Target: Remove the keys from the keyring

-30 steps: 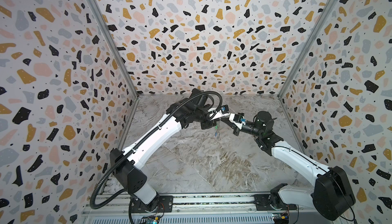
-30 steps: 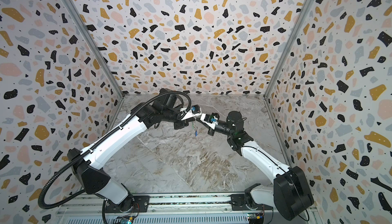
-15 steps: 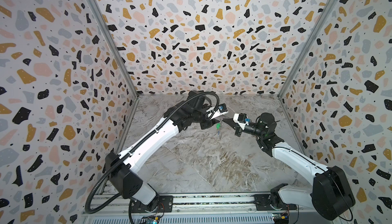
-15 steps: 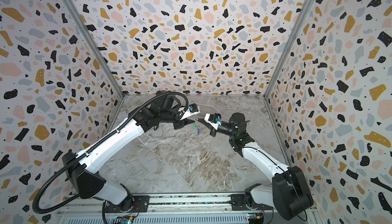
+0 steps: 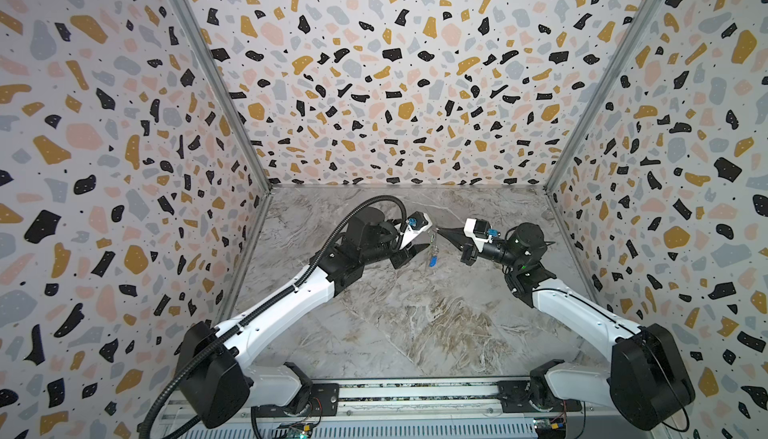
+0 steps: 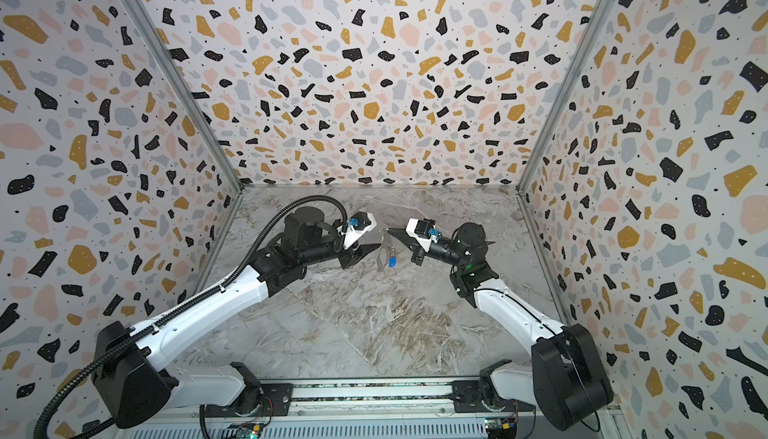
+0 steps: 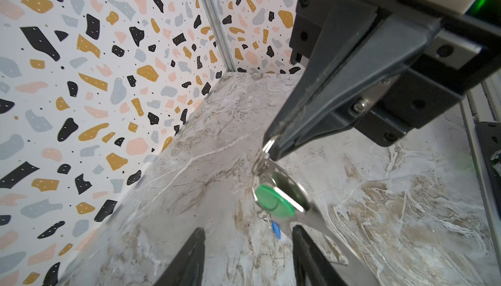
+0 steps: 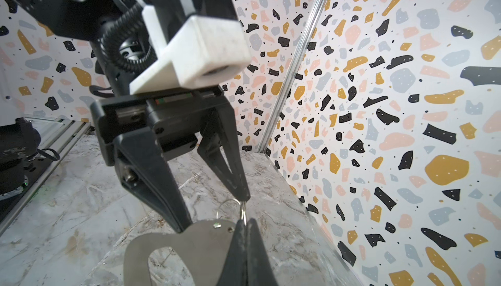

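**Left gripper to take a key: left released, right pinching the ring**

The right gripper (image 7: 272,148) is clenched at its very tips on the thin wire ring (image 7: 264,148) at the top of the bunch. Everything hangs from that one pinch. Below it the keyring (image 7: 321,218), the flat grey tab, slants down and away. The green-tagged key (image 7: 273,202) sits in front of its cut-out end. The blue-tagged key (image 7: 276,229) dangles lowest, on what looks like a short chain. In both top views the bunch hangs between the two grippers over the rear middle of the table (image 5: 395,312), apparently clear of it.

The left gripper (image 5: 419,250) is released, fingers apart with nothing between them. In the right wrist view one of its fingertips sits just beside the pinched ring. I cannot tell whether they touch.

My read: neither key is off yet. The step in hand is getting the left gripper onto one key.

Notes for doing it well:
- Take the green tag first, since it is the widest and nearest face. Close across its flat sides, not its edge, or it may squirt out.
- Keep the tab out of the jaws, because it lies right behind the tag.
- Leave the right pinch alone. The ring is thin, and a sideways tug could strip it.
- The bunch can swing, so I will approach slowly and close only once it hangs quiet.
- Work the key round the ring's coil rather than pulling straight off.
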`<state>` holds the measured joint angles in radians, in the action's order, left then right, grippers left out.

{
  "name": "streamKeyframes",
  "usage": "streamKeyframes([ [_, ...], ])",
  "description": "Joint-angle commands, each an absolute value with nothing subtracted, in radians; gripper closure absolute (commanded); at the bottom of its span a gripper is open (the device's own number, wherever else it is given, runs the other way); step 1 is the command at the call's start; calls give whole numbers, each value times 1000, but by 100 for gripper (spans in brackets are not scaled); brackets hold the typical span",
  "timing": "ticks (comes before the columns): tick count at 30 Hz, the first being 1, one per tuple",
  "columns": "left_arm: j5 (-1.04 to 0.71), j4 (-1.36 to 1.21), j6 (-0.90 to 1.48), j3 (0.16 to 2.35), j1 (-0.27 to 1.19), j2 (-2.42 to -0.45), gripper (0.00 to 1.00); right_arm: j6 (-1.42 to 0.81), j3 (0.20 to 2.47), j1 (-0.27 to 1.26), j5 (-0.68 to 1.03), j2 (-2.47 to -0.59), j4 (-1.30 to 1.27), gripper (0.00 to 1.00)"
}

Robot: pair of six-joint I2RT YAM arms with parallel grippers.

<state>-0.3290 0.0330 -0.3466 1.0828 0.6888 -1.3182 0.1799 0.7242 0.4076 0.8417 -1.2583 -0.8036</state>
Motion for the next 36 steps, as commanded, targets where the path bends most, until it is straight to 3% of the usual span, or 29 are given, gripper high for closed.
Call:
streamKeyframes([
  [1, -328, -104, -306, 1065, 702, -1299, 47, 148, 730, 403, 846, -1252, -864, 100],
  [8, -279, -227, -247, 1012, 730, -1295, 48, 140, 726, 404, 826, -1246, -869, 100],
  [14, -129, -351, -223, 945, 768, -1264, 55, 128, 724, 405, 811, -1238, -883, 100],
  [36, 80, -554, -183, 852, 853, -1286, 48, 108, 727, 408, 781, -1247, -906, 100],
])
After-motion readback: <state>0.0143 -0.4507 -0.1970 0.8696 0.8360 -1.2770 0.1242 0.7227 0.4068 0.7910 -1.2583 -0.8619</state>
